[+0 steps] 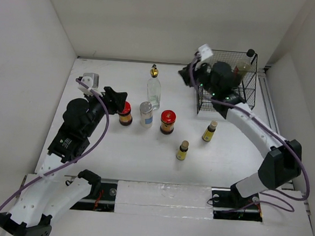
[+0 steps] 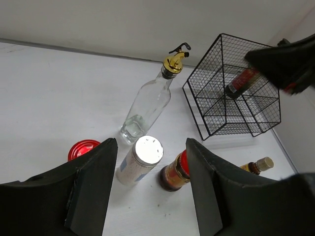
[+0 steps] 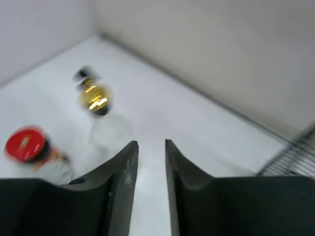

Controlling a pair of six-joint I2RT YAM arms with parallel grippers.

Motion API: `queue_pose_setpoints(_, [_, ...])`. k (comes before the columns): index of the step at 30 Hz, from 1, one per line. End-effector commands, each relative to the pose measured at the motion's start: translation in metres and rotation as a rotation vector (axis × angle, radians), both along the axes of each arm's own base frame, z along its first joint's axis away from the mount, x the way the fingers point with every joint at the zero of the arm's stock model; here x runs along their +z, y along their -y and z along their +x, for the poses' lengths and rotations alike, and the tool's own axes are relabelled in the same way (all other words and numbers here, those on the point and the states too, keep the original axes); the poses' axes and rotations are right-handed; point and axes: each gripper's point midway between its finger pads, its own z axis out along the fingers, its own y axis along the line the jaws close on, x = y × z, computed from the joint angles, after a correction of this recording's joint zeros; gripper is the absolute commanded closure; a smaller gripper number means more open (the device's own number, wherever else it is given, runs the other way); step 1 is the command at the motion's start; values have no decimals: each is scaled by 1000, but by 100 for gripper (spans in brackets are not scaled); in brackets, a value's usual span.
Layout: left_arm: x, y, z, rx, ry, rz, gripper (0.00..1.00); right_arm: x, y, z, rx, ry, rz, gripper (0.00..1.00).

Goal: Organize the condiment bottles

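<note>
The left hand (image 2: 151, 147) gapes empty near the cylindrical silver-lidded shaker (image 2: 140, 160); the right hand (image 3: 151, 145) is slightly open. A gold-capped clear glass bottle (image 1: 153, 90) stands on the matte counter (image 1: 143, 165).

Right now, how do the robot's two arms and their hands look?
The left arm and right arm mix white links with black joint housings, each trailed by a purple cable. The left hand and right hand have broad matte black fingers. A pale block sits at each wrist; small green lights glow on the right arm.
</note>
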Motion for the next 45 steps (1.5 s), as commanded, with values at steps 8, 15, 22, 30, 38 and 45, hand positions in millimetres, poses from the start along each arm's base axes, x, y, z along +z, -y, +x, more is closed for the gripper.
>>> queue_pose_setpoints(8, [9, -3, -3, 10, 36, -20, 43, -37, -123, -34, 427, 65, -117, 13])
queue_pose_setpoints(15, [6, 1, -2, -8, 24, -15, 41, -55, -148, 6, 374, 43, -106, 13])
queue_pose_setpoints(22, [6, 1, -2, -8, 24, -15, 40, -47, -161, 24, 334, 70, -24, 21])
queue_pose_setpoints(30, [6, 4, -3, -28, 24, -16, 39, -49, -166, 41, 285, 67, 59, 52])
queue_pose_setpoints(38, [10, 4, -5, -28, 40, -24, 39, 23, -153, 28, 236, 183, 202, 82])
queue_pose_setpoints(45, [8, 5, -3, -28, 32, -20, 39, 174, -98, 2, 121, 354, 410, 83])
